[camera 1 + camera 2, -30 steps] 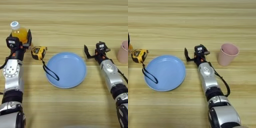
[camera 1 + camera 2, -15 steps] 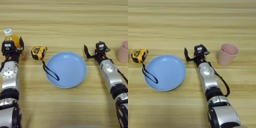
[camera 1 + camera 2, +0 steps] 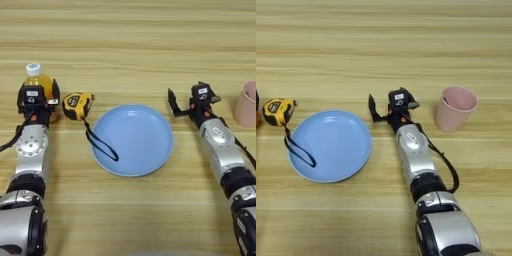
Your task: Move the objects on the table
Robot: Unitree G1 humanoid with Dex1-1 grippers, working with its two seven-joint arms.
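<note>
Table (image 3: 128, 45): light wood, plank grain running left to right, filling both views.

Bottle (image 3: 37, 82): standing upright at the far left, long axis vertical, white cap pointing up and slightly away; orange juice showing under the cap.

Left gripper (image 3: 39, 100): sitting at the near side of the bottle, black fingers reaching along both sides of it; pinching the bottle, as far as can be seen.

Tape measure (image 3: 77, 105): lying just right of the bottle, close to the left gripper, yellow-and-black case angled a little, with its long side running roughly left to right.

Strap (image 3: 100, 144): trailing from the case toward the near right, looping over the left rim of the plate and ending on its blue surface.

Plate (image 3: 150, 150): lying flat at the middle of the table, between the two arms, round and light blue.

Right gripper (image 3: 387, 109): hovering just right of the plate's far edge, pointing away from the robot; fingers spread wide, gripping nothing.

Cup (image 3: 455, 109): standing upright right of the right gripper, apart from it, mouth opening upward, pink.
</note>
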